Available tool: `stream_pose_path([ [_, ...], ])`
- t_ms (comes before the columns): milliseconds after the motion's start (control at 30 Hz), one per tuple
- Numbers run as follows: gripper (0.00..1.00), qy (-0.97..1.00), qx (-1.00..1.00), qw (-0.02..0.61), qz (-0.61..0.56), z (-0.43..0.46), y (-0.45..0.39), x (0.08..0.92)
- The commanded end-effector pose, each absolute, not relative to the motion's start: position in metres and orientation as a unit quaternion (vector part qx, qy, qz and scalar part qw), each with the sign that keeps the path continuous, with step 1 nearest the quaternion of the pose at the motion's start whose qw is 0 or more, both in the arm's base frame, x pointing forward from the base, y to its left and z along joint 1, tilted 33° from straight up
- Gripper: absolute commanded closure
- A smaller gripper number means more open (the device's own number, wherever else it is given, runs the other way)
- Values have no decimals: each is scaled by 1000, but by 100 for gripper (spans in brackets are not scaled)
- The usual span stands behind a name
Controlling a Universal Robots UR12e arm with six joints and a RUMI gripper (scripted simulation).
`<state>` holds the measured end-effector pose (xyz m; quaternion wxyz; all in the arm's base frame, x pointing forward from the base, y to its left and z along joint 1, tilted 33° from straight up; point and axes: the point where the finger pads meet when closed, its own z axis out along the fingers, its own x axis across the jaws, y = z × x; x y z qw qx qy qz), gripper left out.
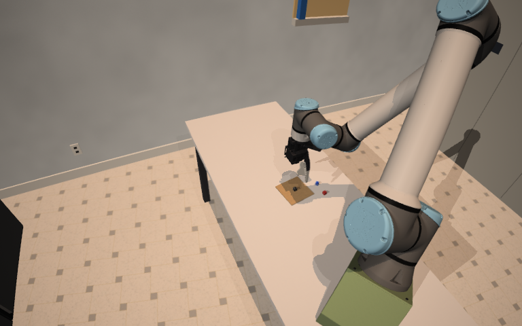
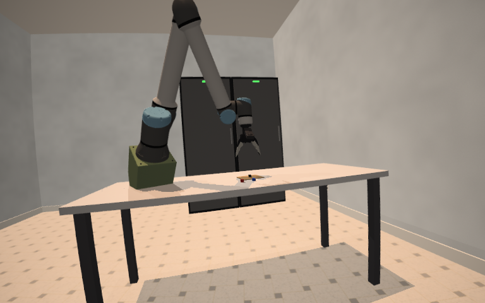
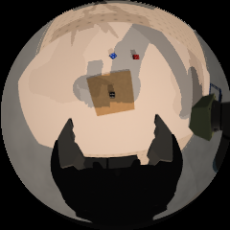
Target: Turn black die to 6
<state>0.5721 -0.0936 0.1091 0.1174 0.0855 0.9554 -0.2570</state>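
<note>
The black die (image 1: 295, 188) (image 2: 249, 175) (image 3: 112, 95) sits near the middle of the brown square mat (image 1: 292, 199) (image 2: 240, 177) (image 3: 102, 109). The pips on its top are too small to read. The blue die (image 1: 317, 183) (image 2: 254, 179) (image 3: 113, 56) and the red die (image 1: 324, 192) (image 2: 242, 180) (image 3: 136, 57) lie on the table beside the mat. Their top numbers cannot be read. My gripper (image 2: 248, 154) (image 3: 113, 117) is wide open and empty, pointing down, well above the table and the mat.
The table (image 1: 239, 169) (image 2: 312, 174) carries the green base block (image 1: 365, 303) (image 2: 155, 175) (image 3: 202, 119) of the arm at one end. The arm reaches high over the table. Two dark cabinets (image 2: 209, 149) stand behind the table in the exterior view.
</note>
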Motion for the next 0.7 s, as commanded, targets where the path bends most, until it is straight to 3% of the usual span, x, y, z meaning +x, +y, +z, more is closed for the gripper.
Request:
stream_pose_path([
  [0, 0, 955, 86, 117, -257, 132, -80, 568],
  [667, 0, 955, 86, 117, -257, 161, -62, 561],
])
